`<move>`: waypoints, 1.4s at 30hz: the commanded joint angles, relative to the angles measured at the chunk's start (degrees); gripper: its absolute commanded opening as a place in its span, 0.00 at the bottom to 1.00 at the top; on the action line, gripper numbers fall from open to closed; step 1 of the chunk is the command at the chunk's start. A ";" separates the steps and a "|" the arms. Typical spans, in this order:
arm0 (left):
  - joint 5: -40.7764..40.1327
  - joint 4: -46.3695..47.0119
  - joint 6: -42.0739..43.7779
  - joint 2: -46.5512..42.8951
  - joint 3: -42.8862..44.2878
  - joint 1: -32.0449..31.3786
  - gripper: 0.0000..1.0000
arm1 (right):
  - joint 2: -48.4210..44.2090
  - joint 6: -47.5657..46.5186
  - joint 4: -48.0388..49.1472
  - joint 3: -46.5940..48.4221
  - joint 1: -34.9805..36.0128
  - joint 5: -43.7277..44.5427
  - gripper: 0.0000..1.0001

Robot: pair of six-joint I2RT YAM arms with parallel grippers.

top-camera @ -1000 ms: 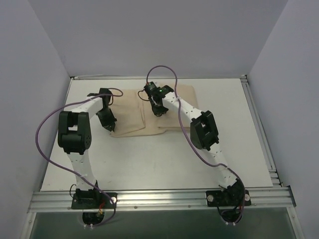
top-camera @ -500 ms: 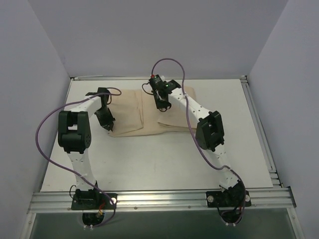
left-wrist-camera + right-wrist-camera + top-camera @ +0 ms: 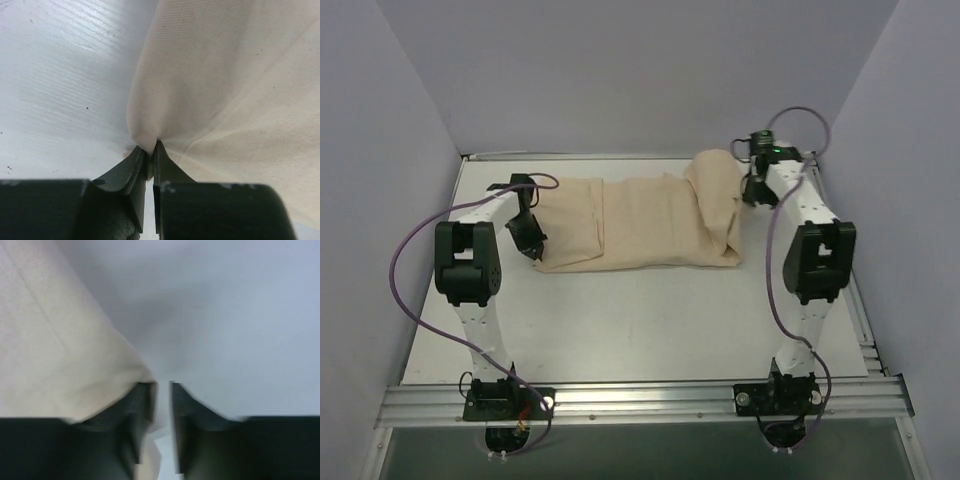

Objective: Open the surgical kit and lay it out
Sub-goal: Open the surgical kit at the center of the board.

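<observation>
Large beige cloth wrap point(image 3: 640, 225): limp, I would take corners | left fingers point(image 3: 131, 172) pinch its corner | right fingers point(image 3: 185, 405): cannot tell

Surfaces: cloth, white board, plastic, bare metal.
We note the cloth wrap point(image 3: 640, 225) as beige woven fabric, matt, with a fine diagonal rib and soft creases. The table point(image 3: 620, 320) is white and smooth, faintly streaked, with a dull sheen. The left gripper point(image 3: 150, 155) has matt black plastic fingers point(image 3: 120, 195). The near rail point(image 3: 640, 398) looks like bare grooved silvery metal.
</observation>
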 commanded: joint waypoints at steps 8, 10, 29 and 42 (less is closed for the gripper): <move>-4.30 -1.21 1.20 -4.02 1.62 1.12 0.68 | -15.22 -5.91 4.15 -10.42 -10.15 1.28 0.96; -4.47 -2.17 1.19 -6.31 2.06 0.24 0.76 | -13.82 -7.66 5.12 -11.73 -8.45 -2.23 1.00; -7.46 -8.51 -0.13 -0.88 14.10 -19.80 0.67 | -7.74 -3.19 5.30 -19.91 -7.04 -8.39 0.75; -7.90 -7.19 -1.18 2.37 18.58 -25.60 0.71 | -9.94 -3.72 6.53 -22.90 -6.95 -9.62 0.73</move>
